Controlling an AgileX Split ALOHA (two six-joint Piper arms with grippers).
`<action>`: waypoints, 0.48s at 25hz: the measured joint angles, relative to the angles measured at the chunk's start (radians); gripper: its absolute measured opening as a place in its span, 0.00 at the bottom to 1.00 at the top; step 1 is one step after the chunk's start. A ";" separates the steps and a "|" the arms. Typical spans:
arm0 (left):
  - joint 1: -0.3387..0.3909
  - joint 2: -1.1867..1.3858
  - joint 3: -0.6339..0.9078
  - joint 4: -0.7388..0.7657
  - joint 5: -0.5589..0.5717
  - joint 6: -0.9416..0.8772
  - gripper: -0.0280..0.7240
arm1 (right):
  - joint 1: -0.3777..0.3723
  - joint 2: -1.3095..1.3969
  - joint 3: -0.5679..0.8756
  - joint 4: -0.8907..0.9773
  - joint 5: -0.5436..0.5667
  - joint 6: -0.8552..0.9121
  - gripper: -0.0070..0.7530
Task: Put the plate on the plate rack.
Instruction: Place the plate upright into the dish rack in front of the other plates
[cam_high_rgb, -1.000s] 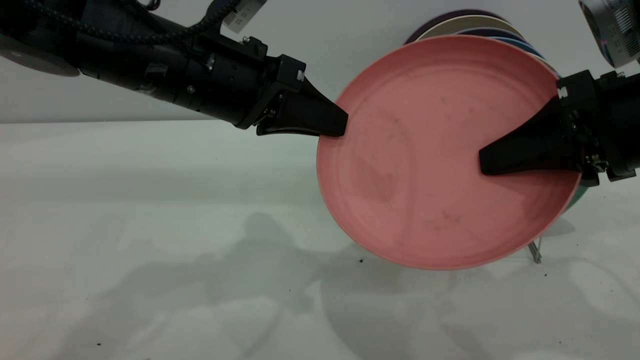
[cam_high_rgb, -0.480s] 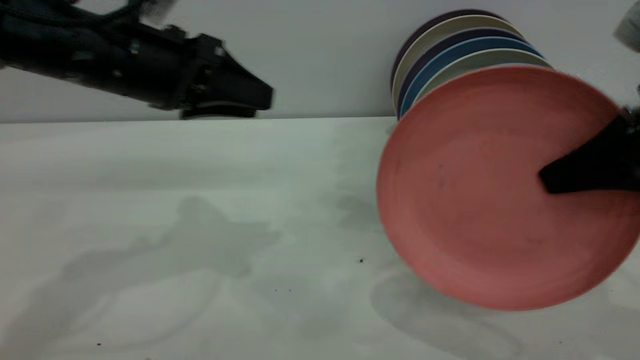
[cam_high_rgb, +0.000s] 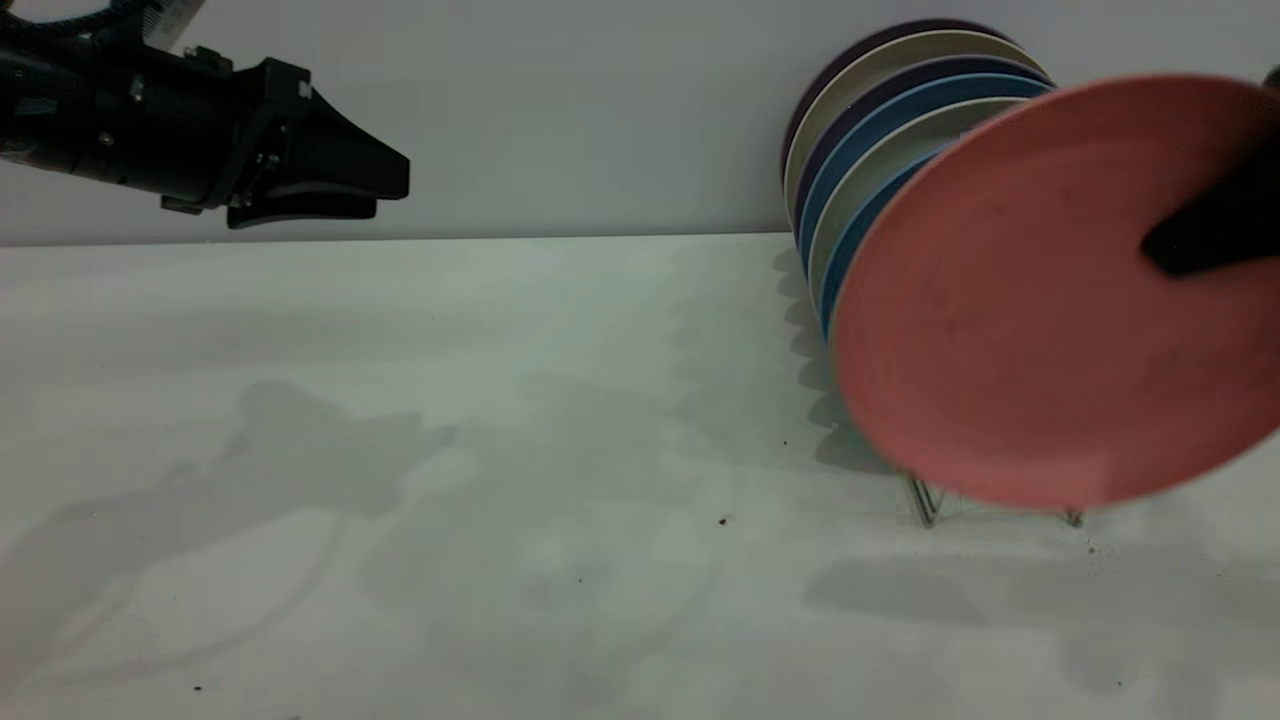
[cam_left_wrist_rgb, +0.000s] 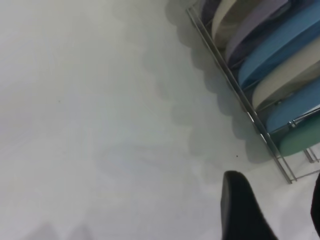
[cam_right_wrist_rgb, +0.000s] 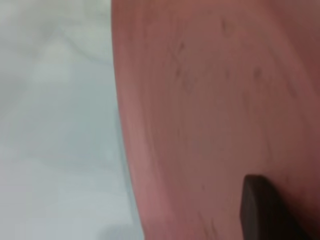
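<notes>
Pale desk (cam_high_rgb: 500, 400), plain wall behind. Right end effector (cam_high_rgb: 1215, 235) at 3 o'clock, clamped on pink plate (cam_high_rgb: 1040, 320), held tilted just above rack (cam_high_rgb: 925, 500) front at 4 o'clock. Left end effector (cam_high_rgb: 345, 190) at 10 o'clock, gapped, empty. Risk: rim missing the free slot, knocking racked plates (cam_high_rgb: 860, 120); one-sided grip could slip.

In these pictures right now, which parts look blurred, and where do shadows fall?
Exterior view: the plate is smeared at its edges; soft arm shadows lie on the table. Right wrist view: the plate and table look unsharp. Left wrist view: a scalloped shadow runs beside the rack.
</notes>
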 joint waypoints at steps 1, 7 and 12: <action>0.000 0.000 0.000 0.005 -0.005 0.000 0.54 | 0.000 0.000 -0.025 -0.014 -0.002 0.000 0.18; 0.000 0.000 0.000 0.039 -0.012 0.000 0.54 | 0.000 0.000 -0.144 -0.027 -0.037 0.000 0.18; 0.000 0.000 0.000 0.045 -0.019 0.000 0.54 | 0.000 0.019 -0.178 -0.028 -0.107 0.000 0.18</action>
